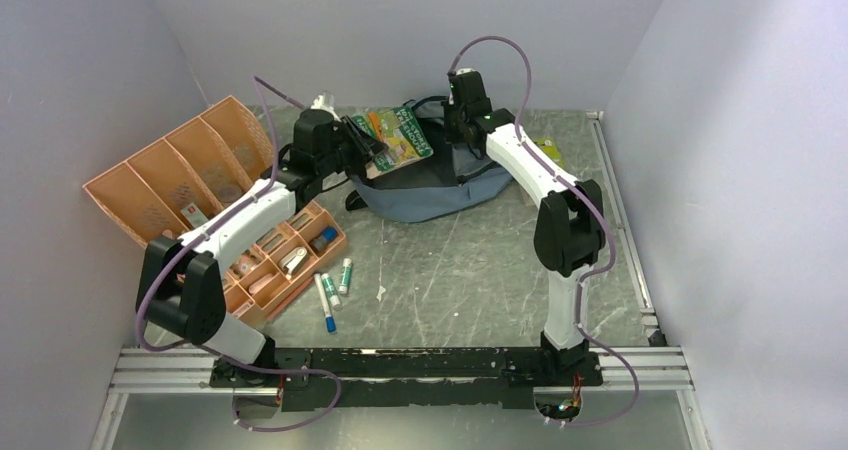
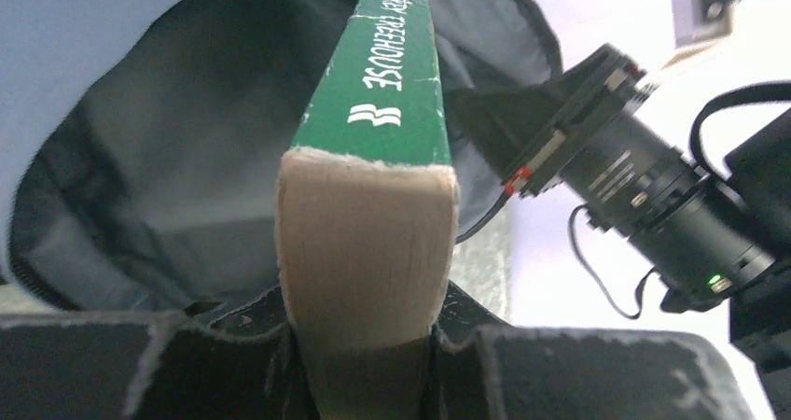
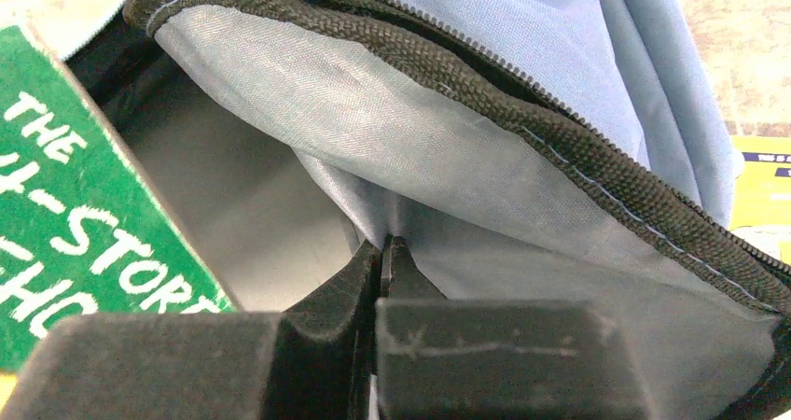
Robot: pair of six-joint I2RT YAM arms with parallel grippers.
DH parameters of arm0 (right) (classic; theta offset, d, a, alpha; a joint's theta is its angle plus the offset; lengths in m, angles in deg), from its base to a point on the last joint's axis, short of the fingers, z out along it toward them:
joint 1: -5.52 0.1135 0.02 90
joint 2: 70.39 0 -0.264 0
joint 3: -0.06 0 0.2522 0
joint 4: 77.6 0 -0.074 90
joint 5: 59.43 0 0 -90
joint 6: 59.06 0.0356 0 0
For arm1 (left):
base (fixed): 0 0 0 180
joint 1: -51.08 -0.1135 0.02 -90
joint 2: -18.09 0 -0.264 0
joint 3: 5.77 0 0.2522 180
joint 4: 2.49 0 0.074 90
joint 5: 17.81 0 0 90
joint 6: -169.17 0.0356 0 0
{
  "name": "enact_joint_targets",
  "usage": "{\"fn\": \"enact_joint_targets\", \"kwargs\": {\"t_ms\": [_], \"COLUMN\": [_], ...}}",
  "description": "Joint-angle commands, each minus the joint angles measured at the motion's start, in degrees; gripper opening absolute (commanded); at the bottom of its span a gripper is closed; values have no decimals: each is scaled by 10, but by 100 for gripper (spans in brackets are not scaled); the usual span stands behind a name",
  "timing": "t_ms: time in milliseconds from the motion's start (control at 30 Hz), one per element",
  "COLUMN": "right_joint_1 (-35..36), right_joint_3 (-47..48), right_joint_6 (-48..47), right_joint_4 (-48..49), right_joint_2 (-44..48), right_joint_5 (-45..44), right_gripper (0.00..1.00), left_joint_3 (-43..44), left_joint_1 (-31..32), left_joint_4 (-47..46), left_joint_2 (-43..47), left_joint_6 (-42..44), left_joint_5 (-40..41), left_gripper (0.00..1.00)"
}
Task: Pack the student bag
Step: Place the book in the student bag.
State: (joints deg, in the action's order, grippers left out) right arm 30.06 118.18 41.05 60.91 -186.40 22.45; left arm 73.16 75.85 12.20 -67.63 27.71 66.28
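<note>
Student bag (image 3: 485, 168) fabric between right claw (image 3: 382, 252) tips

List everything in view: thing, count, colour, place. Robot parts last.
student bag: one, grey-blue, open, far middle of the table.
book: one, green cover, tilted over the bag's opening.
organiser tray: one, orange, far left, small items in its low compartments.
marker: one, white with blue cap, lying beside the tray.
glue sticks: two, green and white, lying beside the tray.
yellow item: one, right of the bag, mostly hidden.
left gripper: shut on the book.
right gripper: shut on the bag's lining.
</note>
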Motion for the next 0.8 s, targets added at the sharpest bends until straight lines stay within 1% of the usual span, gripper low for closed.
{"fn": "enact_joint_targets", "kwargs": {"t_ms": [0,100,200,467,667,767], "right_joint_1": [0,-1,-1,-4,-3,-4], "right_joint_3": [-16,-28,-21,61,50,37], "right_joint_6": [41,69,97,132,137,133], "right_joint_4": [67,92,105,83,95,106], "right_joint_2": [45,55,53,6,15,20], "right_joint_5": [17,16,10,21,49,77], "right_gripper": [0,0,0,0,0,0], "left_joint_3": [36,40,45,35,51,61], "left_joint_1": [-5,-4,-3,4,13,18], "left_joint_4": [-116,-110,-83,-83,-103,-141], "left_joint_2": [-19,-37,-48,-56,-96,-115], "left_joint_6": [-99,-142,-164,-199,-223,-219], "left_joint_5": [-17,-20,-19,-29,-51,-53], "left_gripper": [5,5,5,5,5,5]}}
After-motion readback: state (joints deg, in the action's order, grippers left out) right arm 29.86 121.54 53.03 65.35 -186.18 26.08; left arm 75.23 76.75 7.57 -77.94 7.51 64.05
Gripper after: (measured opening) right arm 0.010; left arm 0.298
